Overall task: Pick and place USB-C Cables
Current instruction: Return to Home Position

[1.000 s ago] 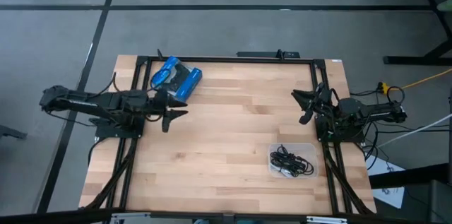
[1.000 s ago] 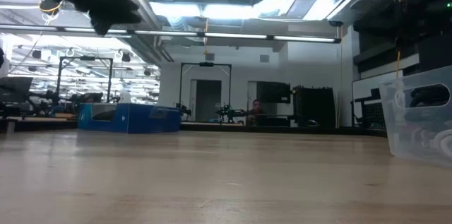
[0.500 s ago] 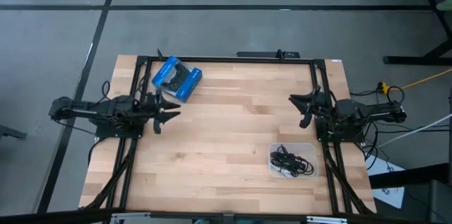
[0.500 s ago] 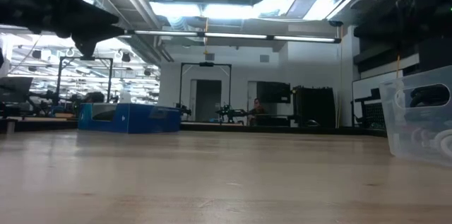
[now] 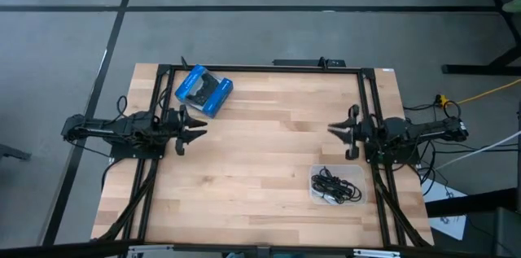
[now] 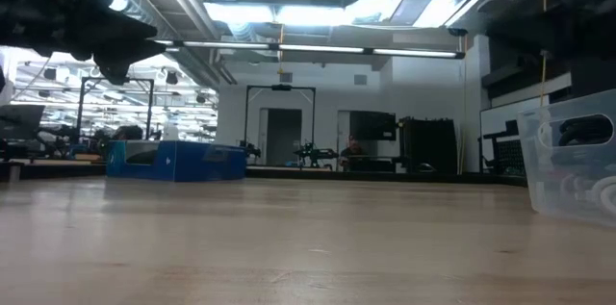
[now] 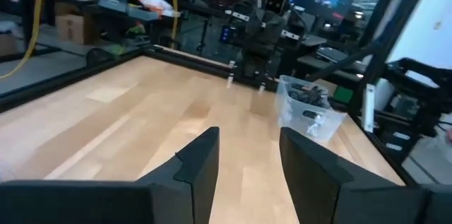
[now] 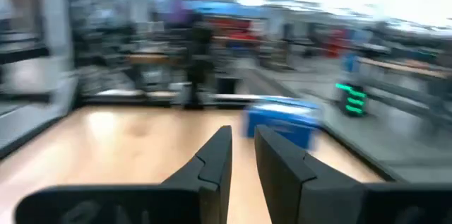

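Observation:
The USB-C cables [image 5: 335, 185] are a tangle of thin black cords lying in a clear plastic tray [image 5: 314, 173] near the table's right near corner. The left wrist view also shows the cables [image 7: 305, 93] inside the tray [image 7: 316, 121]. My left gripper [image 5: 198, 130] hovers open over the table's left side, just near of the blue package, far from the cables. My right gripper [image 5: 332, 129] hovers at the right side, a little to the far side of the tray, its fingers [image 8: 215, 159] a narrow gap apart and holding nothing.
A blue-and-black package [image 5: 203, 89] lies by the far left corner, and the low view shows the package [image 6: 173, 161] too. A black frame [image 5: 260, 67] runs along the table's edges. Bare wood [image 5: 260, 144] stretches between the two arms.
My left arm has drawn back toward the table's left edge and come lower. My right gripper has swung from pointing toward the far left to pointing straight at the table's left, shifting slightly toward the near edge. The cables, tray and package have not moved.

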Available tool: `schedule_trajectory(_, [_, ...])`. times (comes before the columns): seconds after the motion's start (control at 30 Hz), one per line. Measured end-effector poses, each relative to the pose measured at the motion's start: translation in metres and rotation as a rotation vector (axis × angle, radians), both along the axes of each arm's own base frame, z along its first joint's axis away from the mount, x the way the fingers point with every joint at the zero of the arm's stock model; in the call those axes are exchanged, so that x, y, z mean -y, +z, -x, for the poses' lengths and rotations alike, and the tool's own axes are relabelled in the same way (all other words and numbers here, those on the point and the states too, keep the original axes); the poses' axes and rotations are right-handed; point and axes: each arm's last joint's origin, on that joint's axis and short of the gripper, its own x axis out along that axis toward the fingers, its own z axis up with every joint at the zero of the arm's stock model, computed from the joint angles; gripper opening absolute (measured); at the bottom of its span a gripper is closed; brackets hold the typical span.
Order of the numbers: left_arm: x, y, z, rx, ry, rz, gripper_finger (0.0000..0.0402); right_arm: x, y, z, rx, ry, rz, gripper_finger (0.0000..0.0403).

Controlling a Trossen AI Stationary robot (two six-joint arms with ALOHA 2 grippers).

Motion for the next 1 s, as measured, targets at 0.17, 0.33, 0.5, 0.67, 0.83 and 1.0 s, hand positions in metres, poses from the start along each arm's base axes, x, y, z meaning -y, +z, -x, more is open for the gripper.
schedule_trajectory(0.17, [0.001,-0.0074,-0.0012,-0.019,-0.034,0.001,0.0143,-0.0053,-0.0046,-0.0006,-0.049,0.176,0.072,0.0068])
schedule_trajectory(0.33, [0.0019,-0.0079,-0.0013,-0.026,-0.063,-0.016,0.0143,-0.0052,-0.0082,-0.001,-0.086,0.173,0.048,0.0068])
schedule_trajectory(0.5, [0.0022,-0.0081,-0.0013,-0.029,-0.072,-0.019,0.0143,-0.0052,-0.0082,-0.001,-0.085,0.173,0.044,0.0068])
schedule_trajectory(0.67, [0.0022,-0.0081,-0.0013,-0.03,-0.072,-0.021,0.0143,-0.0052,-0.0082,-0.001,-0.085,0.171,0.047,0.0068])
schedule_trajectory(0.83, [0.0021,-0.0081,-0.0013,-0.03,-0.071,-0.023,0.0143,-0.0052,-0.0081,-0.001,-0.085,0.171,0.047,0.0068])
schedule_trajectory(1.0, [0.0021,-0.0082,-0.0013,-0.03,-0.069,-0.023,0.0143,-0.0051,-0.008,-0.001,-0.084,0.171,0.047,0.0068])
